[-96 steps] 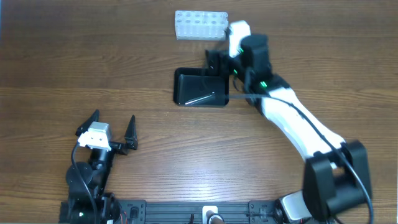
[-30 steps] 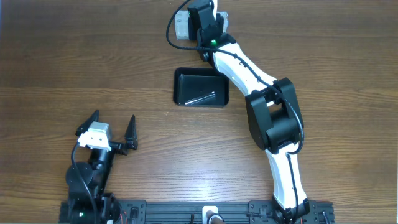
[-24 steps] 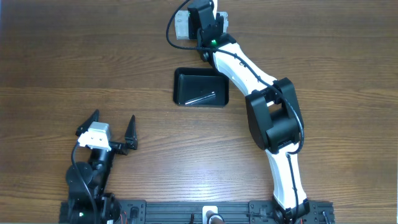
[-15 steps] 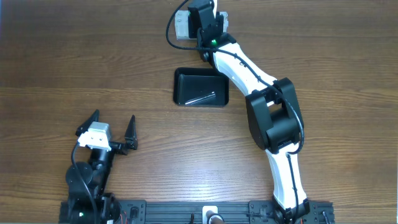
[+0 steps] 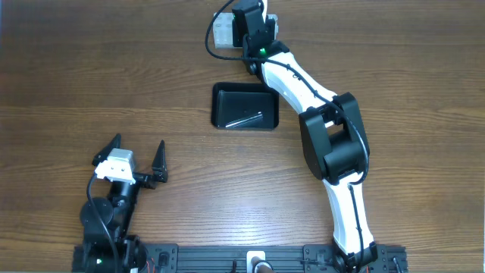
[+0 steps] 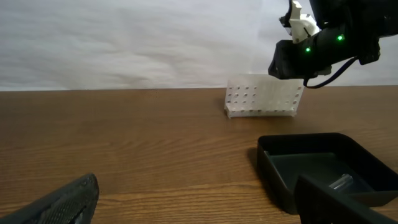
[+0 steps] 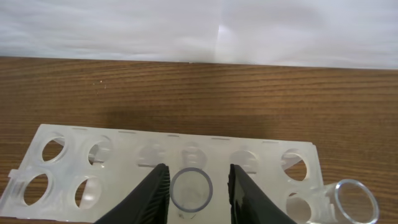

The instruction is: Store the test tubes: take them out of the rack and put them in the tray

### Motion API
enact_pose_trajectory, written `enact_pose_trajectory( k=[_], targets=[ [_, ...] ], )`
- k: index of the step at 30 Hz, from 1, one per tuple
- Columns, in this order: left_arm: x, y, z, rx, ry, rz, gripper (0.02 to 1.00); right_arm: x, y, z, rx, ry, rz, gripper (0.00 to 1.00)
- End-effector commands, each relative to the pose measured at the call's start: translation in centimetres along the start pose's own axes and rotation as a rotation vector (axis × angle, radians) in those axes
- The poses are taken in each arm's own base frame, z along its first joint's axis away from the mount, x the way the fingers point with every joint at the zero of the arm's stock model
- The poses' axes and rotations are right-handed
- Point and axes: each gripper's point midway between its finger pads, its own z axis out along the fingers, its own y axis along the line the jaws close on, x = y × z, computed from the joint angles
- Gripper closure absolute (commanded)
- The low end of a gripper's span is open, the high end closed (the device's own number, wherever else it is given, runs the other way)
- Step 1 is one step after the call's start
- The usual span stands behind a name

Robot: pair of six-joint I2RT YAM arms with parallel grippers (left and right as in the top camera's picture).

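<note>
right fingers [image 7: 157,190] narrowly astride test tube [image 7: 191,188], contact unclear

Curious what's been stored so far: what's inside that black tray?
One clear test tube lies on the floor of the black rectangular plastic tray. The right arm overlaps its far right corner, so that bit is hidden.
</note>
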Motion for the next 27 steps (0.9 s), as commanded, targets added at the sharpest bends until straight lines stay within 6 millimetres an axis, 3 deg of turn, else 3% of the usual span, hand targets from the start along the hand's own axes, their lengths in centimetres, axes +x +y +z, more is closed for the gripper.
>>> enact_pose_trajectory(
  k=[1,21,27],
  targets=[
    [0.1,-0.1,0.0,0.007,-0.004,0.015,0.018,-0.9,-0.2,0.2,0.013,-0.025,0.003,0.726],
    [0.1,-0.1,0.0,0.006,-0.004,0.015,0.020,-1.3,0.4,0.1,0.003,-0.043,0.006,0.836],
    [0.1,-0.1,0.0,0.007,-0.004,0.015,0.018,-2.9,0.6,-0.8,0.013,-0.089,-0.005,0.838]
  ],
)
